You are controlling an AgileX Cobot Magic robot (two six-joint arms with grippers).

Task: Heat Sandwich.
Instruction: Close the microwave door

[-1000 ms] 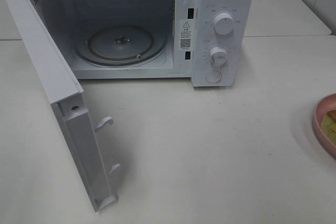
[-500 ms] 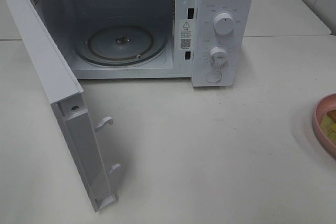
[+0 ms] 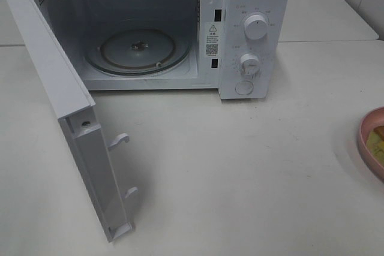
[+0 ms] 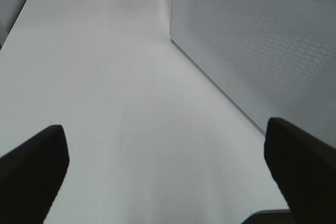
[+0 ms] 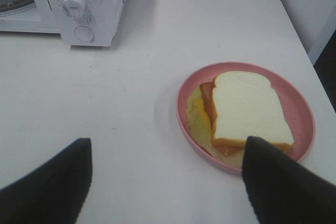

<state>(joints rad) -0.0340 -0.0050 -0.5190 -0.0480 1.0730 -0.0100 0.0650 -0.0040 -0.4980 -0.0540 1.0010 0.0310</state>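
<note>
A sandwich (image 5: 247,109) is lying on a pink plate (image 5: 300,103) on the white desk (image 3: 252,166), well to the right of a white microwave (image 3: 252,28) whose door (image 3: 72,118) is standing wide open, baring the glass turntable (image 3: 138,49) inside. The right gripper (image 5: 167,182) is hovering just short of the plate with its dark fingers (image 5: 278,182) spread apart, one fingertip overlapping the near edge of the bread and plate, gripping nothing. The left gripper (image 4: 168,166) is hanging over bare desk beside the door's perforated outer face, its fingers (image 4: 34,166) spread wide and empty.
</note>
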